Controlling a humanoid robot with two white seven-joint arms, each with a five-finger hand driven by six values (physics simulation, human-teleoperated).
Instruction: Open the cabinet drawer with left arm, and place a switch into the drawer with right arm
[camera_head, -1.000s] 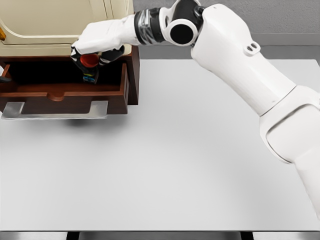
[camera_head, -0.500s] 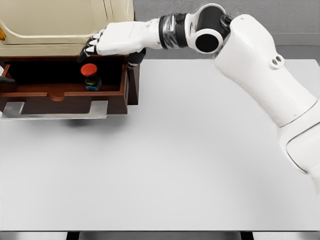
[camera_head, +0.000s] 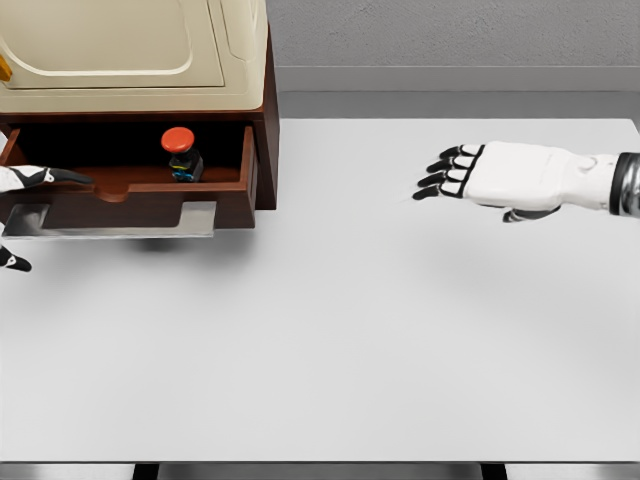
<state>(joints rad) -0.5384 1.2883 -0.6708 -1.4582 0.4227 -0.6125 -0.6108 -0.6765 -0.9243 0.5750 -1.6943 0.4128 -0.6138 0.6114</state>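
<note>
The red-capped black switch (camera_head: 180, 152) has been released upright inside the open dark wooden drawer (camera_head: 130, 205). The right hand (camera_head: 500, 178) is withdrawn well clear, fingers (camera_head: 440, 180) extended, empty; placement appears complete.

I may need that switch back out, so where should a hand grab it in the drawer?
Likely best by the red round cap of the switch, coming from above: it stands upright in the open drawer, whose front wall blocks a low approach.

single head view, looking down and forward over table (camera_head: 330, 330), cabinet (camera_head: 130, 50) far left
</note>
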